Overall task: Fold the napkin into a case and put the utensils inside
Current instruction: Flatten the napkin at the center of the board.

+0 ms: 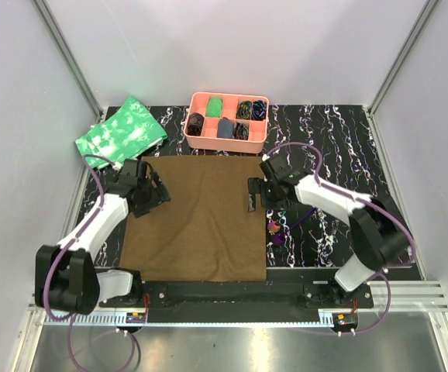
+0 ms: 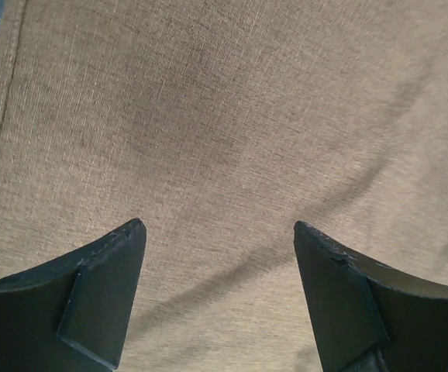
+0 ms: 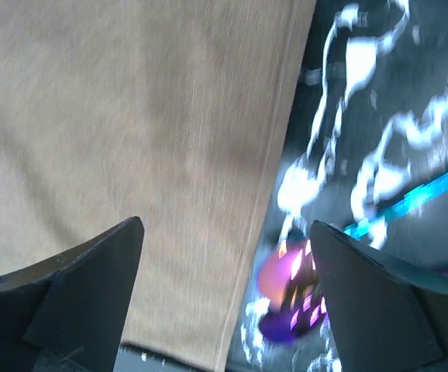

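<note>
The plain brown napkin (image 1: pixel 197 217) lies spread flat as one square on the black marbled mat. My left gripper (image 1: pixel 160 194) hangs open over its upper left part. In the left wrist view the cloth (image 2: pixel 224 116) fills the picture, and nothing sits between the jaws (image 2: pixel 216 225). My right gripper (image 1: pixel 253 198) stands open over the napkin's right edge (image 3: pixel 131 116), jaws (image 3: pixel 225 223) empty. The utensils (image 1: pixel 274 231) lie on the mat just right of the napkin. The right wrist view shows a blurred pink and purple end (image 3: pixel 286 287) and a teal stem (image 3: pixel 410 198).
A pink compartment tray (image 1: pixel 208 99) with small dark and green items stands behind the napkin. Green white-mottled cloths (image 1: pixel 122 132) lie at the back left. White walls and metal posts close in the marbled mat (image 1: pixel 340 155) on three sides.
</note>
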`<action>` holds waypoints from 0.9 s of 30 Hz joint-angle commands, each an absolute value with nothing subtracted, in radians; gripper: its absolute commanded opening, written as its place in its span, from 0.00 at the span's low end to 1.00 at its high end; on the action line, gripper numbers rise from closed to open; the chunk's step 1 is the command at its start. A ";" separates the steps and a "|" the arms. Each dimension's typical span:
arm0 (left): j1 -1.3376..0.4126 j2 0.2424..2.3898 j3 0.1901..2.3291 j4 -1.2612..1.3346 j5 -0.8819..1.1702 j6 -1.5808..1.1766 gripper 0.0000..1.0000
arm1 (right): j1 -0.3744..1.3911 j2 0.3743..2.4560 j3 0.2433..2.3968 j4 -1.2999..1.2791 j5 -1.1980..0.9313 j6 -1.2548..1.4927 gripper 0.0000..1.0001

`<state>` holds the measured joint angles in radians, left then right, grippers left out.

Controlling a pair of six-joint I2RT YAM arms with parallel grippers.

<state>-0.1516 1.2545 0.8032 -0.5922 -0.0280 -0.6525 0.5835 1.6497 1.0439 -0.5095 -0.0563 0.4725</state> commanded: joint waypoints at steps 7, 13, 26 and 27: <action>-0.146 1.241 0.769 -0.476 0.115 -0.781 0.76 | 0.641 1.369 0.907 -0.542 0.006 0.598 0.96; -0.129 1.252 0.794 -0.436 0.075 -0.718 0.73 | 0.638 1.405 0.951 -0.445 0.182 0.480 0.87; -0.002 1.769 1.339 -0.609 0.162 -0.402 0.55 | 0.485 1.850 1.394 -0.445 0.069 0.336 0.56; -0.002 1.778 1.325 -0.582 0.187 -0.437 0.55 | 0.485 1.873 1.403 -0.443 0.037 0.337 0.55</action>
<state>0.0048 1.7138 1.2995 -0.5407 0.0811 -0.4686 0.4824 1.8214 1.3334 -0.4355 0.1036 0.3717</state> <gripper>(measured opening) 0.558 0.564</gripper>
